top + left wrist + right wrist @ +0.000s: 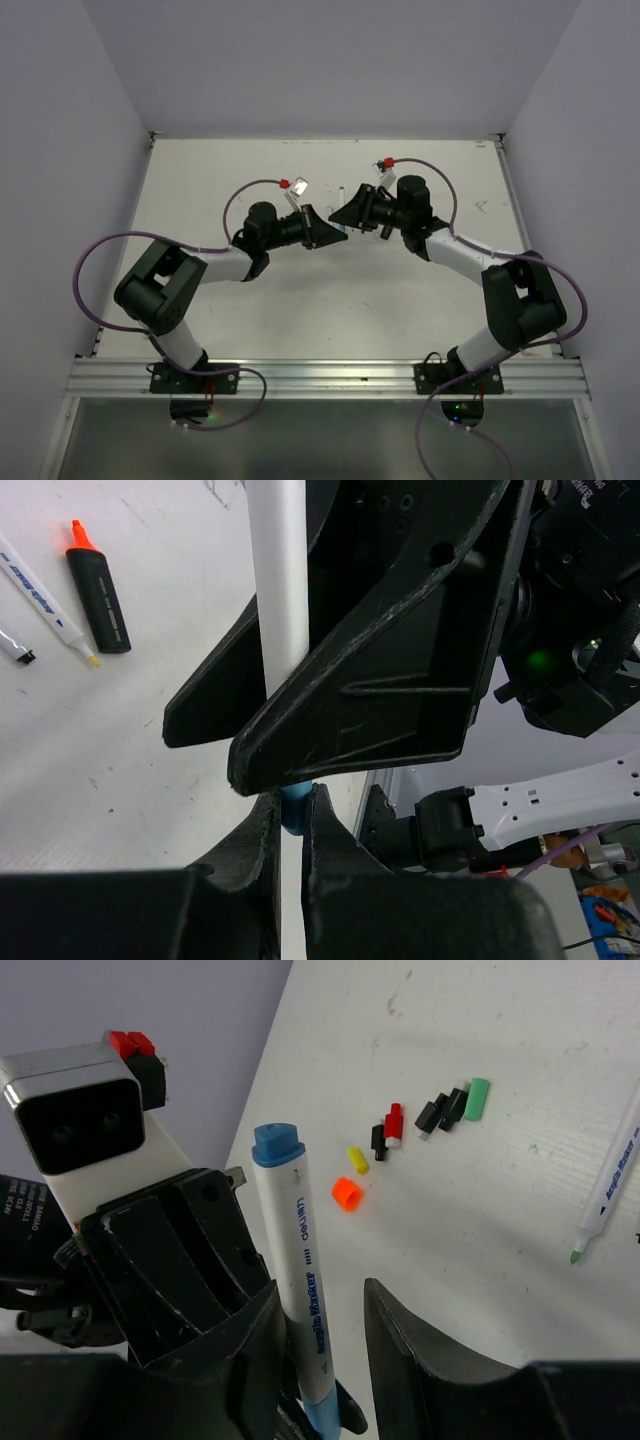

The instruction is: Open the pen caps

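Observation:
A white pen [300, 1280] with blue ends stands between both grippers in mid-air over the table's middle. My left gripper [293, 805] is shut on the blue cap [295, 810] at the pen's lower end. My right gripper [322, 1295] is open around the white barrel [275, 590]: one finger touches the barrel and the other stands apart from it. In the top view the left gripper [322, 232] and right gripper [350, 215] meet tip to tip. Loose pen caps lie on the table: orange [346, 1193], yellow [357, 1159], red [394, 1125], black [433, 1115], green [477, 1098].
A black highlighter with an orange tip [98, 595] and a white pen [40, 600] lie on the table beside the left gripper. Another white pen with a green tip [610, 1185] lies to the right. Walls enclose the table [300, 310] on three sides.

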Controlling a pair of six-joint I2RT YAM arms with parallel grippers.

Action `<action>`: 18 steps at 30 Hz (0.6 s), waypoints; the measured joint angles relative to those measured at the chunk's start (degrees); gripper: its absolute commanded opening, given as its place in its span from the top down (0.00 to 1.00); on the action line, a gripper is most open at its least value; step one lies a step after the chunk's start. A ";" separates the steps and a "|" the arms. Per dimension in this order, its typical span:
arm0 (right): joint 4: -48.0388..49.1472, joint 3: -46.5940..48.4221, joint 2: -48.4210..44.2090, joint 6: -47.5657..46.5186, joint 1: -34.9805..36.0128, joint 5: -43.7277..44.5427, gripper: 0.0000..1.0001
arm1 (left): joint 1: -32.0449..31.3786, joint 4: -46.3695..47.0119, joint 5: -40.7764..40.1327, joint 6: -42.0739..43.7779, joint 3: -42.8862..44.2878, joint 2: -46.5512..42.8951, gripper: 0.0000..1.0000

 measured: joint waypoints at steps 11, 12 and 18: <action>-0.76 0.02 0.66 -1.86 0.26 -1.49 1.00 | 0.07 -2.23 1.33 1.14 0.42 -0.13 1.00; -0.79 0.02 0.66 -1.88 0.26 -1.64 1.00 | 0.07 -2.21 1.46 1.16 0.39 -0.13 1.00; -0.76 0.37 0.66 -1.97 0.31 -4.55 1.00 | 0.11 -1.16 2.21 1.40 -1.97 -2.25 1.00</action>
